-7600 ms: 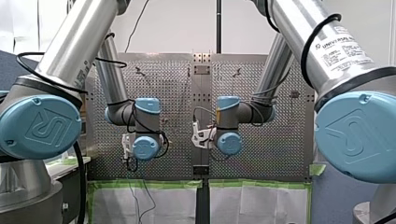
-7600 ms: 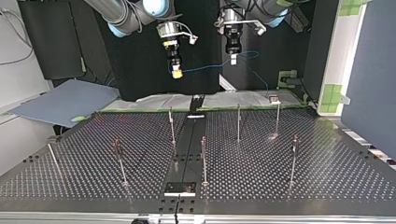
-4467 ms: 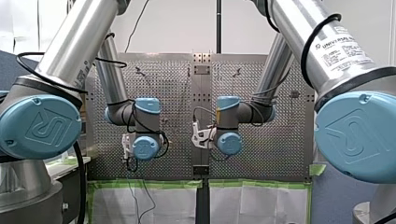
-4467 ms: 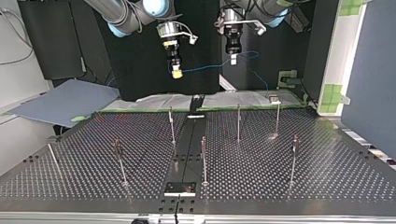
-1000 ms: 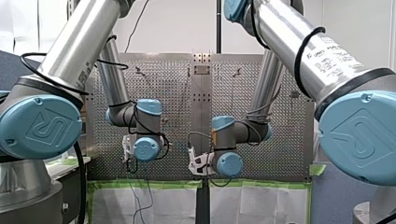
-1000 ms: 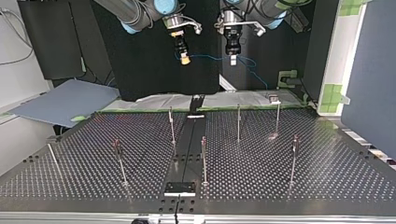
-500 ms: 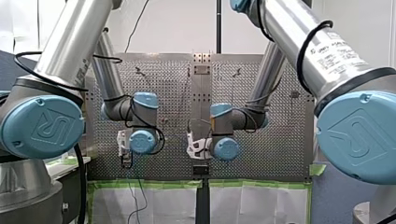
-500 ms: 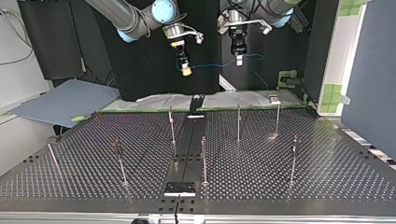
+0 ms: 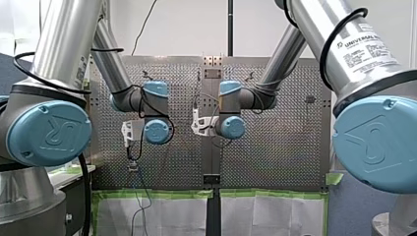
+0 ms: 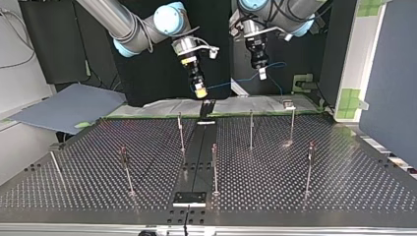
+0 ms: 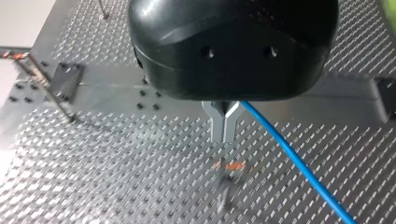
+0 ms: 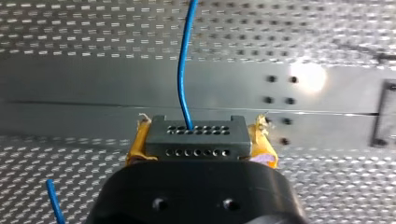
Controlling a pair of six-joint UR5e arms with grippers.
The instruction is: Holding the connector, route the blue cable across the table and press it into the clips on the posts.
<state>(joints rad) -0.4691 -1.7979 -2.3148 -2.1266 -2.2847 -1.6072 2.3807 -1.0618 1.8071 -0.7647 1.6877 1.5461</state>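
In the right wrist view my right gripper (image 12: 195, 140) is shut on the dark grey connector (image 12: 194, 137), its yellow pads on both sides. The blue cable (image 12: 183, 70) leaves the connector's face. In the top view this gripper (image 10: 199, 91) hangs tilted above the table's far edge. The cable (image 10: 236, 81) runs from it to my left gripper (image 10: 262, 74). In the left wrist view my left gripper's (image 11: 224, 129) metal fingers are shut on the blue cable (image 11: 299, 168), which trails away beside them. A blurred post with a red clip (image 11: 229, 165) stands under them.
Several thin posts stand on the perforated table (image 10: 344, 187), among them those near the far edge (image 10: 181, 130) (image 10: 251, 129) (image 10: 292, 123). A dark rail (image 10: 196, 157) runs down the middle. Green-taped sheets (image 9: 157, 211) lie before the table.
Both arms have carried the cable forward toward the table. In the top view both grippers came lower and to the right, and the right gripper tilted.
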